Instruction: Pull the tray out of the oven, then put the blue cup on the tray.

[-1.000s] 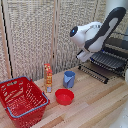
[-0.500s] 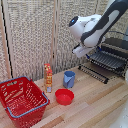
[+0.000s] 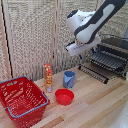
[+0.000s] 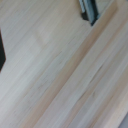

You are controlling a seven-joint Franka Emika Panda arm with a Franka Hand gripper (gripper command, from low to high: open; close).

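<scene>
We find the arm (image 3: 92, 25) raised above the desk (image 3: 95, 107), its white wrist hanging over the gap between the cup and the oven. The fingers (image 3: 75, 48) sit at the lower end of that wrist, well clear of the desk, and hold nothing that we can see. They are parted wide in the exterior view; the wrist view shows only blurred wood grain with a dark edge in one corner.

The oven (image 3: 112, 52) stands just beyond the fingers toward the exterior view's right, its door (image 3: 92, 72) dropped open. The tray (image 3: 107, 60) projects forward from the oven mouth over the door, its wire bars visible, lower than the fingers and near them.

The cup (image 3: 69, 79) stands upright on the desk below the fingers and slightly toward the exterior view's left, apart from the tray. A red bowl (image 3: 64, 96) lies just in front of the cup. A small box (image 3: 48, 77) stands upright farther from the fingers on the same side, and a red basket (image 3: 22, 100) sits farthest from them.
</scene>
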